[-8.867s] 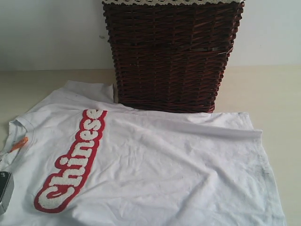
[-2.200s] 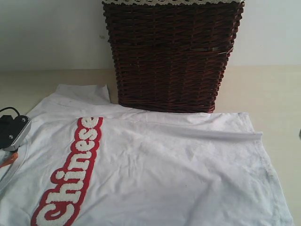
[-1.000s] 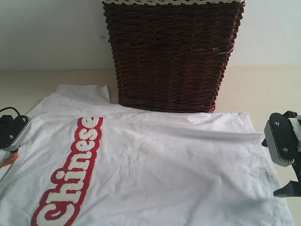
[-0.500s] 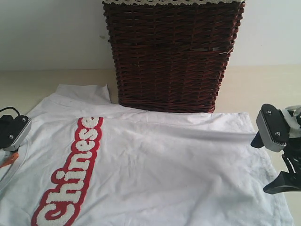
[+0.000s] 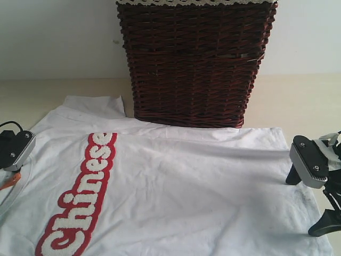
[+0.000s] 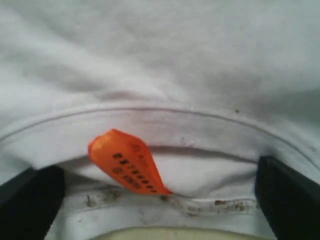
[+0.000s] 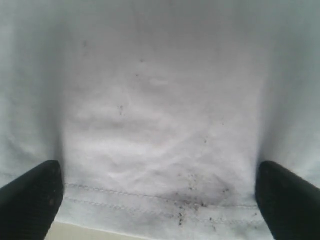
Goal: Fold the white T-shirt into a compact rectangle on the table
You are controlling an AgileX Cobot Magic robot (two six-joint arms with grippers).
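Crowding white T-shirt (image 5: pixel 186 186) far edge: wicker basket (image 5: pixel 194 64) (touching); left claw (image 6: pixel 160 202), right claw (image 7: pixel 160 200) spread.

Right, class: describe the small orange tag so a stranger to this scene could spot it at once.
Before the dark wicker basket lies the white T-shirt, spread flat. At its ribbed collar, on the exterior view's left edge, sits the neck tag: the only orange thing against white cloth.

wicker basket (image 5: pixel 194 64) | dark brown, upright (pale lace trim (image 5: pixel 197 2) on rim) | white wall (image 5: pixel 53 37) behind
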